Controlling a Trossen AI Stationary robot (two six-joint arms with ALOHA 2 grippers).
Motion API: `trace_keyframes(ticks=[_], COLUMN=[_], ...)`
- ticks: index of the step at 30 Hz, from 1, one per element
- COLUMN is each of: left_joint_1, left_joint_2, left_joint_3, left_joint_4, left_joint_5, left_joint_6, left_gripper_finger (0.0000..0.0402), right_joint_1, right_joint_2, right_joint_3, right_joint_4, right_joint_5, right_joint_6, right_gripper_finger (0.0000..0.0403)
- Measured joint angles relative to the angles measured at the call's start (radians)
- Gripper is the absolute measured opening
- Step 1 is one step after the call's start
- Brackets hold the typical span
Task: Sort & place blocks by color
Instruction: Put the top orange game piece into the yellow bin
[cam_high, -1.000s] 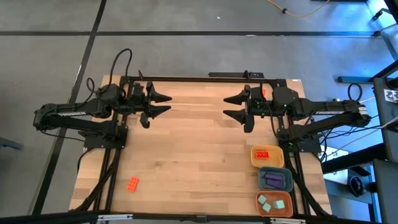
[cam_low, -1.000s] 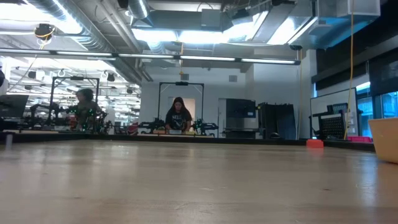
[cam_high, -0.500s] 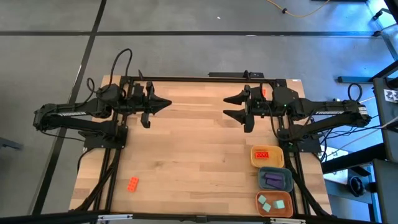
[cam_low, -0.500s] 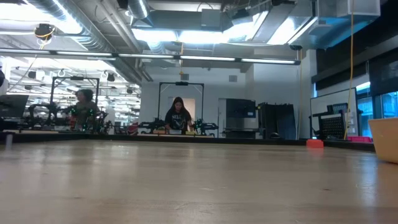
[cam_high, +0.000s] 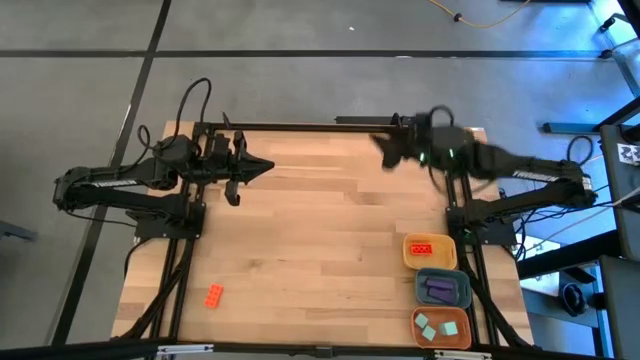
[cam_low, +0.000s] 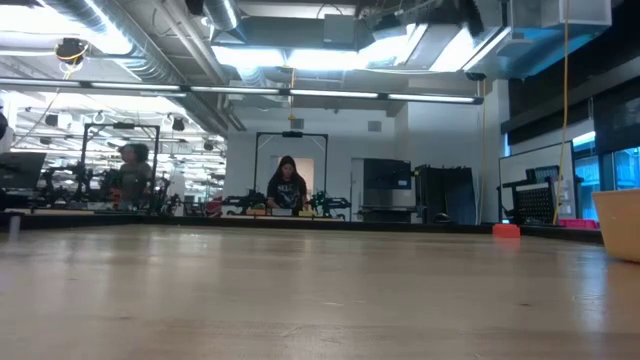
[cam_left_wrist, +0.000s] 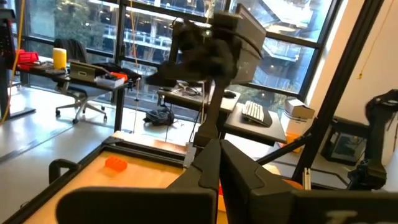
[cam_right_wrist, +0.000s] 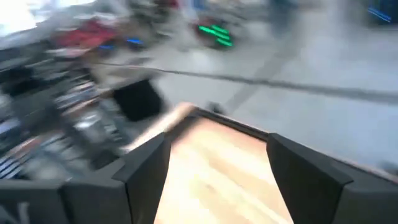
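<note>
An orange-red block (cam_high: 214, 295) lies on the table near its front left corner, far from both arms. Another orange-red block (cam_left_wrist: 115, 163) lies by the table's far edge near the right arm. My left gripper (cam_high: 268, 167) hangs shut and empty above the far left of the table, its fingertips (cam_left_wrist: 214, 146) together. My right gripper (cam_high: 383, 148) is blurred above the far right of the table; its fingers (cam_right_wrist: 152, 165) stand open with nothing between them. More blocks lie in the trays at the front right.
Three trays stand in a row along the right edge. The yellow tray (cam_high: 447, 251) holds a red block, the blue-grey tray (cam_high: 464, 288) holds purple blocks, and the orange tray (cam_high: 462, 327) holds teal ones. People work at benches (cam_low: 287, 190) beyond the table.
My left gripper has shut on nothing and stayed where it was. My right gripper has swung toward the table's far edge and rolled at the wrist, still open. The blocks and trays have kept still.
</note>
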Motion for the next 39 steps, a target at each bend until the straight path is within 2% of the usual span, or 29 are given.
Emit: trace_keyframes(ticks=[4,6,8,11,14,17,22,31,39], left_joint_1=[0.000,0.000,0.000,0.000,0.000,0.000,0.006,0.034,0.048], left_joint_2=[0.000,0.000,0.000,0.000,0.000,0.000,0.000,0.000,0.000], left_joint_3=[0.000,0.000,0.000,0.000,0.000,0.000,0.000,0.000,-0.001], left_joint_4=[0.000,0.000,-0.002,-0.012,-0.026,-0.026,-0.025,-0.024,-0.023], left_joint_5=[-0.003,-0.011,-0.016,-0.016,-0.017,-0.016,-0.017,-0.002,0.011], left_joint_6=[0.000,0.000,0.000,-0.002,-0.004,-0.004,-0.004,-0.004,-0.008], left_gripper_finger=[0.0000,0.0000,0.0000,0.0000,0.0000,0.0000,0.0000,0.0000,0.0000], right_joint_1=[-0.218,-0.336,-0.433,-0.540,-0.597,-0.637,-0.660,-0.663,-0.664], right_joint_2=[0.064,0.107,0.142,0.180,0.195,0.194,0.195,0.207,0.353], right_joint_3=[0.172,0.211,0.207,0.122,-0.040,-0.198,-0.363,-0.413,-0.413], right_joint_4=[-0.408,-0.569,-0.670,-0.743,-0.695,-0.546,-0.351,-0.353,-0.272], right_joint_5=[-0.030,-0.027,-0.026,-0.031,-0.046,-0.094,-0.097,0.016,0.008], right_joint_6=[0.047,0.055,0.083,0.174,0.235,0.288,0.379,0.443,0.445], right_gripper_finger=[0.0268,0.0268,0.0268,0.0268,0.0268,0.0268,0.0268,0.0268,0.0268])
